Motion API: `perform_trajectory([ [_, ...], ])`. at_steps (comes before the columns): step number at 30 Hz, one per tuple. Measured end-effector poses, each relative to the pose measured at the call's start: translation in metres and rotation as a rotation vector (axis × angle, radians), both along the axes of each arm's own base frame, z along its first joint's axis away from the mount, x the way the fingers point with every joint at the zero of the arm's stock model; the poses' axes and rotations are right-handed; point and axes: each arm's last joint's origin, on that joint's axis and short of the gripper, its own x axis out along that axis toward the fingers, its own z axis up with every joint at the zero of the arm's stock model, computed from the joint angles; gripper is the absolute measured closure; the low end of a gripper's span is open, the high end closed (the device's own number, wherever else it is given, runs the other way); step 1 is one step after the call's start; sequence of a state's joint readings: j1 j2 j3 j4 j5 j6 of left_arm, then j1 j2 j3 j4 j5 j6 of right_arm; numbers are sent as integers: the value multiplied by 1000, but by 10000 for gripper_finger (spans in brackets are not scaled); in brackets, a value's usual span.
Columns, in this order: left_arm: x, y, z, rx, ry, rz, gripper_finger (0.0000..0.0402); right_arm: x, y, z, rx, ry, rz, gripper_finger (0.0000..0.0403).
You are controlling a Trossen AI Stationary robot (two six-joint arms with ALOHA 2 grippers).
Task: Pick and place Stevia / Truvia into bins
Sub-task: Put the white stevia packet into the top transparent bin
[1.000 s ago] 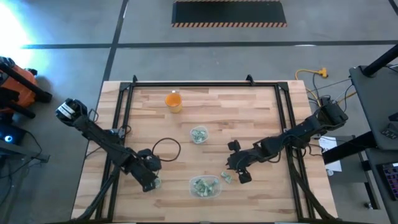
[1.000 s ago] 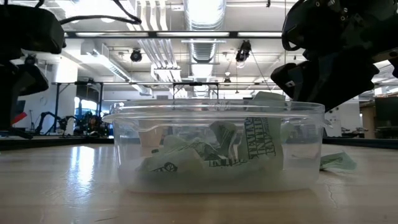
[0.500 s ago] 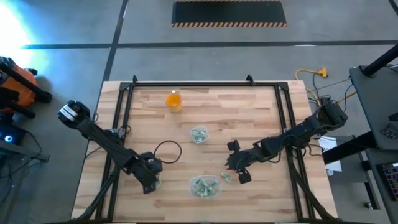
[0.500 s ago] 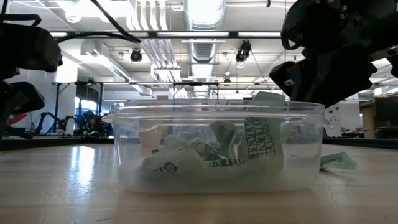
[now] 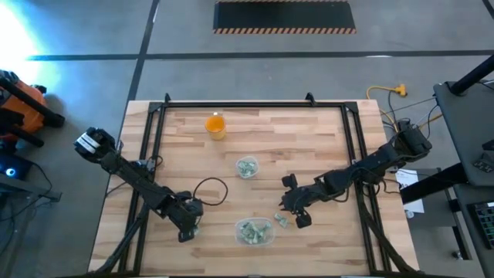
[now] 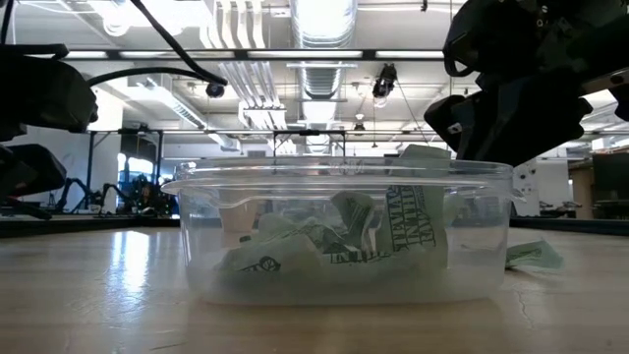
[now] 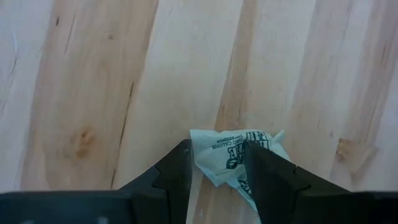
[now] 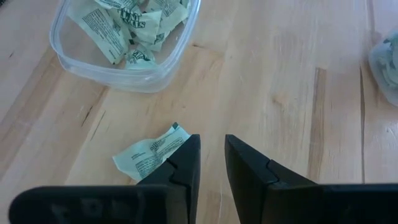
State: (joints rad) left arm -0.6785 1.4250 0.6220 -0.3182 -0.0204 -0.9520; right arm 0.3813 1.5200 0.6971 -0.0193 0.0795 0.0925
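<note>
A pale green-and-white Stevia sachet (image 7: pixel 231 154) lies flat on the wooden table near its front left. My left gripper (image 7: pixel 216 149) stands open over it, one finger on either side of the sachet's end (image 5: pixel 194 229). My right gripper (image 8: pixel 211 142) hovers right of the clear tub (image 5: pixel 254 231), its fingers a narrow gap apart with nothing between them. Another sachet (image 8: pixel 149 152) lies on the table just beside one of those fingers. The tub (image 8: pixel 124 43) holds several sachets. The small round clear cup (image 5: pixel 247 167) at mid-table also holds some. My left gripper comes at the sachet from above, slanting down, with one finger (image 7: pixel 264 168) over the sachet's printed face and the other beside its edge (image 7: pixel 196 140). The sachet lies flat on the table. Whether the fingertips touch it, I cannot tell.
An orange cup (image 5: pixel 215 125) stands toward the far edge. A black cable loop (image 5: pixel 208 188) hangs in the air from my left gripper. A black frame (image 5: pixel 255 104) runs along the table's far, left and right sides. Bare wood lies between the cup and tub.
My left gripper has sunk toward the table and tipped more steeply downward over the sachet at the front left. The sachet has stayed where it was.
</note>
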Motion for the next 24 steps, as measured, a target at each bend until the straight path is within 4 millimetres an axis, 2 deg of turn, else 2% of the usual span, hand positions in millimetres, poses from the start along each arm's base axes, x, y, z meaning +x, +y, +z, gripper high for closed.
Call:
perform_trajectory([
  [3,0,0,0,-1,0,-14,295,0,0,0,0,0,0,337],
  [9,0,-1,0,-8,2,-51,380,0,0,0,-1,0,1,341],
  [11,0,-1,0,-8,3,-51,395,0,0,0,-4,-1,4,343],
  [17,2,1,2,5,-11,-50,392,0,0,0,-6,-2,7,342],
  [24,20,0,22,77,-155,-104,391,0,0,0,-8,-8,8,344],
])
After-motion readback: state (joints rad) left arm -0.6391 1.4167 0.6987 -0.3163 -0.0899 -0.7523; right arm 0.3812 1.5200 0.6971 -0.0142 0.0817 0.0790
